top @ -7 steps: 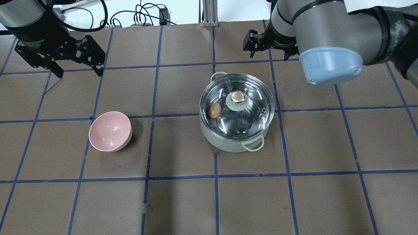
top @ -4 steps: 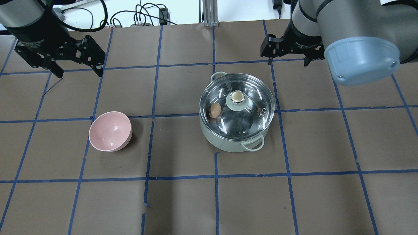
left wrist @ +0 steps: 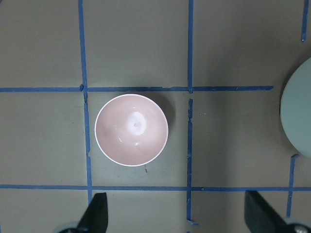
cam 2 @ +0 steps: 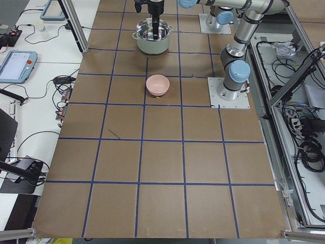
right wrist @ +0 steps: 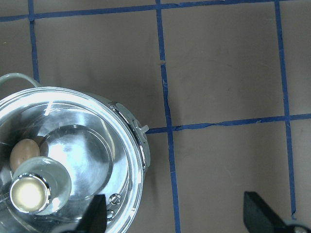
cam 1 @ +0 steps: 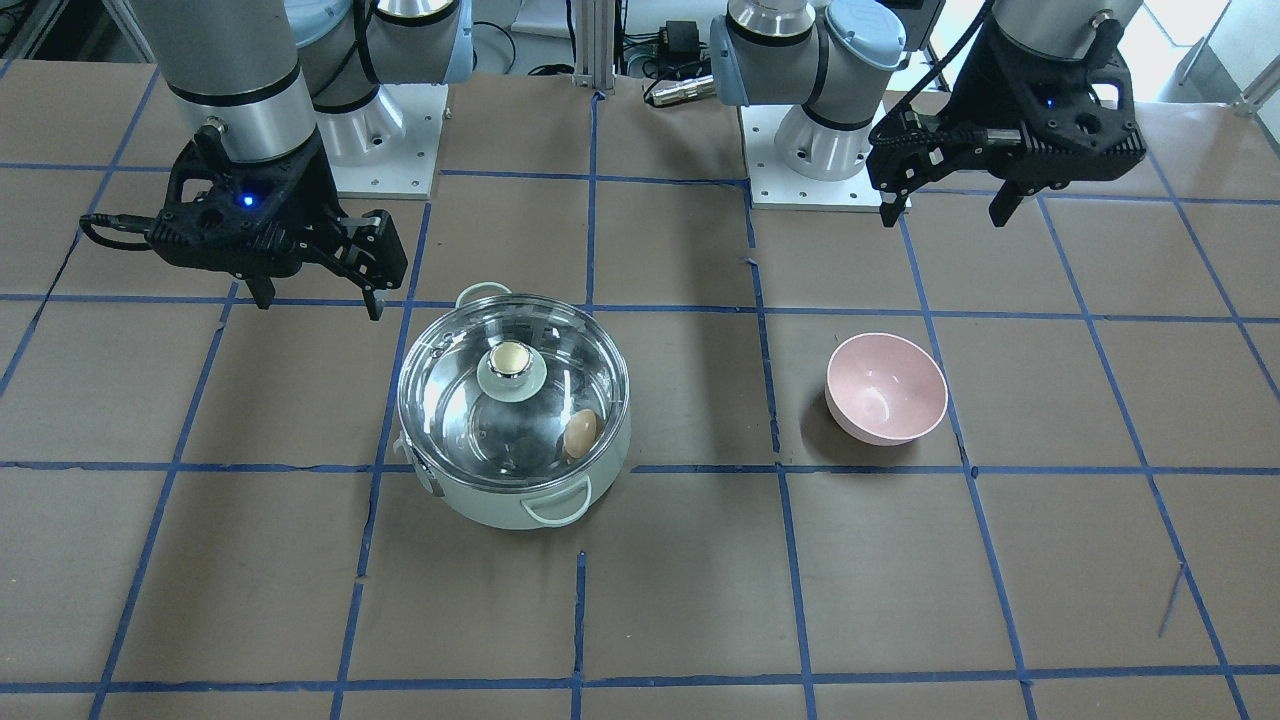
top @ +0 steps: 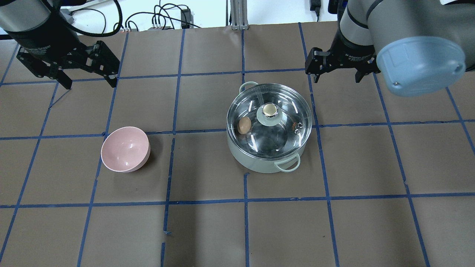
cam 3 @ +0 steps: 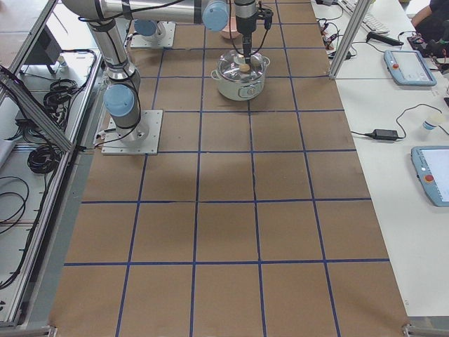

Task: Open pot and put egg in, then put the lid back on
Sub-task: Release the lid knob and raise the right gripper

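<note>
Now, the left tool [top: 90,83] hangs with its fingers spread, far left of the round mint-green pot [top: 259,163]. A pink round bowl [top: 125,149] sits on the brown bench [top: 207,230], well left of the pot. The small tan-brown oval egg [top: 243,125] lies inside the pot, under the clear glass lid [top: 287,111] seated on its rim. The right tool [top: 337,78], likewise spread, hovers just beyond the pot's right side.

In the left wrist view the round pale mint-green pot [left wrist: 300,114] is cut by the frame's edge at 3 o'clock, so only a pale arc shows. In the right wrist view it runs off at 7 o'clock, and the small tan-brown oval egg [right wrist: 23,149] has its lower end hidden behind the knob of the round clear glass lid [right wrist: 87,145]. From the right side camera, the small pink bowl [cam 3: 229,34] is mostly hidden behind the near arm. In the left side view the egg is too small to tell.
</note>
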